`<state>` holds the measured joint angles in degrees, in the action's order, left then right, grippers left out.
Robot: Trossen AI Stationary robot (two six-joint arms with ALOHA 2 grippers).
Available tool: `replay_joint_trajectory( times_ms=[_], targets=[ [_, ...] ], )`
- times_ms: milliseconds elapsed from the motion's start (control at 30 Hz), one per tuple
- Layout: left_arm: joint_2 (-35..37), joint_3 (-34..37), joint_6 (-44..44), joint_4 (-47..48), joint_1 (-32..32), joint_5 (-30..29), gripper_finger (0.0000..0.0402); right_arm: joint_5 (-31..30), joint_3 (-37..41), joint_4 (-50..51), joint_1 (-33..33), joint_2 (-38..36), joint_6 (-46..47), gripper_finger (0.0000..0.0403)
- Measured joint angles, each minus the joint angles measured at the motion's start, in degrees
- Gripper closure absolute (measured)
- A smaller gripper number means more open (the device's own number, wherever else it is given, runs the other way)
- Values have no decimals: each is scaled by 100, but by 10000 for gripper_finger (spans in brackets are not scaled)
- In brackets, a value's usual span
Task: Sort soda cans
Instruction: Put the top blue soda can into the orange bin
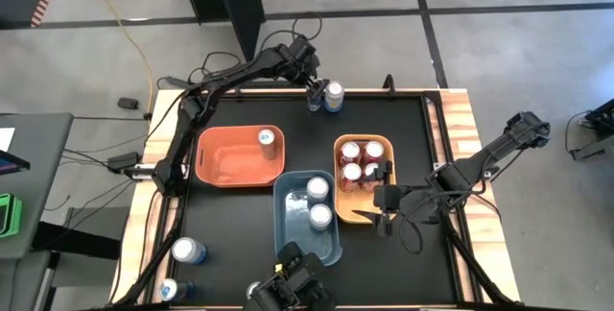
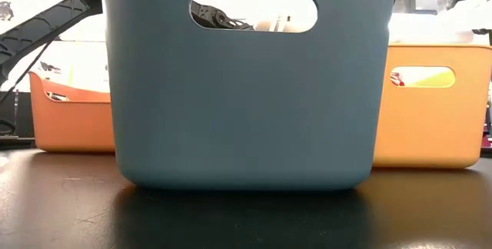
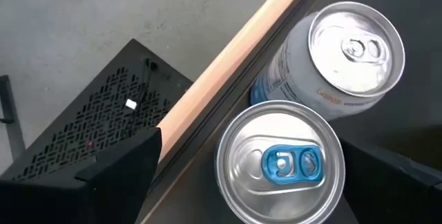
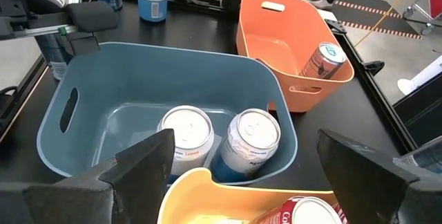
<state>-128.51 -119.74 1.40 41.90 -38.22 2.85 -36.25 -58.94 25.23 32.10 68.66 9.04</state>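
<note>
My left gripper is at the table's far edge, open, tilted down over two soda cans standing side by side. Its fingers stand on either side of the can with a blue tab, with a gap showing. A silver-white can stands right behind it. My right gripper hovers open at the near end of the yellow bin. The blue bin holds two silver-white cans, the orange bin one can, and the yellow bin red cans.
Two more cans stand at the table's near left corner. The wooden table rim runs close beside the two far cans. In the low view the blue bin's wall fills the middle and hides most of the table behind it.
</note>
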Motion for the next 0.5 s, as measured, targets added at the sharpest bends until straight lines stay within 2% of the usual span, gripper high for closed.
replay_joint_trajectory(
  times_ms=[500],
  targets=[
    [0,0,298,-145,69,-202,3,0,0,-2,0,0,13,35]
  ],
)
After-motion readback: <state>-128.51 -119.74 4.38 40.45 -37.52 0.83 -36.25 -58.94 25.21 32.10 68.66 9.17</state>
